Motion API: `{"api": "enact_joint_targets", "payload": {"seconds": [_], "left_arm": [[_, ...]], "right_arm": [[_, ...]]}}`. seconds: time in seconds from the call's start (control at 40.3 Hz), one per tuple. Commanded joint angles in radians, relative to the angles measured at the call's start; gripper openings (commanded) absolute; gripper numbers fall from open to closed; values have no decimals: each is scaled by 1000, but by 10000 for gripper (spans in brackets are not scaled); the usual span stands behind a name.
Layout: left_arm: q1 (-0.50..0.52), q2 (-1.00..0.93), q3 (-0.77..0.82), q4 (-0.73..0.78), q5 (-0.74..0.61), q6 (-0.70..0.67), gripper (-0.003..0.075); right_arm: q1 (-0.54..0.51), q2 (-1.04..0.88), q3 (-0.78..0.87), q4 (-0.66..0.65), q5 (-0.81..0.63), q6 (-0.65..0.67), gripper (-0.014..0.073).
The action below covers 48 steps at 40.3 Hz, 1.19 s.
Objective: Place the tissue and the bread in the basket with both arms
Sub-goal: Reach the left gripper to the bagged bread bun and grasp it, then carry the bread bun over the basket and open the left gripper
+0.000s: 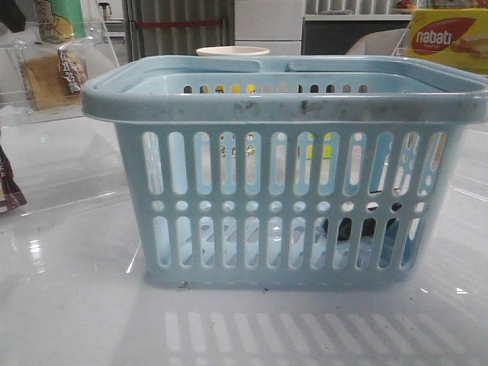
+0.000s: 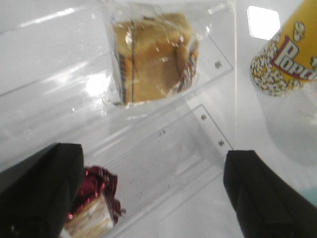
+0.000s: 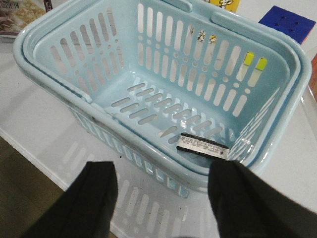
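The blue basket [image 1: 282,175] holds the dark tissue pack [image 3: 203,147] flat on its floor in a corner, white printed label unreadable. The wrapped bread [image 2: 153,57] lies on a clear shelf [image 2: 163,144] beside a "Popcorn" cup [image 2: 287,54]; a yellow "nabati" box [image 1: 450,38] stands behind the basket. Left gripper [image 2: 153,198] and right gripper [image 3: 163,198] hang spread wide, empty.

The front camera sat low, close to the worktop [image 1: 69,305], and faced forward at the basket [image 1: 282,171], whose slotted long side filled most of the frame. The right wrist camera looked steeply down from above and just outside the basket [image 3: 163,94], taking in its whole interior, with the right tool [image 3: 163,198] dark along the lower edge. The left wrist camera looked down, near, at the bread [image 2: 153,57] in the upper centre, its left tool [image 2: 153,193] below. Front and right wrist views shared the basket; front and left wrist views shared the bread [image 1: 53,76], at the front frame's upper left.
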Motion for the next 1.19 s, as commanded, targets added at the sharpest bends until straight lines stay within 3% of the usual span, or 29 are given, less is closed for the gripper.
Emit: {"api": "enact_joint_targets", "payload": {"seconds": [0.0,0.273,0.521,0.893,1.017,1.165], "left_arm": [[25,32,-109,-113,-60,10,626],[33,214,-257,-230,-123,10,624],[33,275,-280,-278,-159,10,608],[33,273,-280,-279,-120,10,184],[33,271,-280,-316,-87,10,97],[33,253,-280,-318,-46,10,93]], "right_arm": [[2,-5,-26,5,-66,-11,510],[2,-5,-26,5,-65,-11,510],[2,-5,-26,5,-64,-11,510],[2,-5,-26,5,-62,-11,510],[2,-5,-26,5,-62,-11,510],[2,-5,-26,5,-62,-11,510]]}}
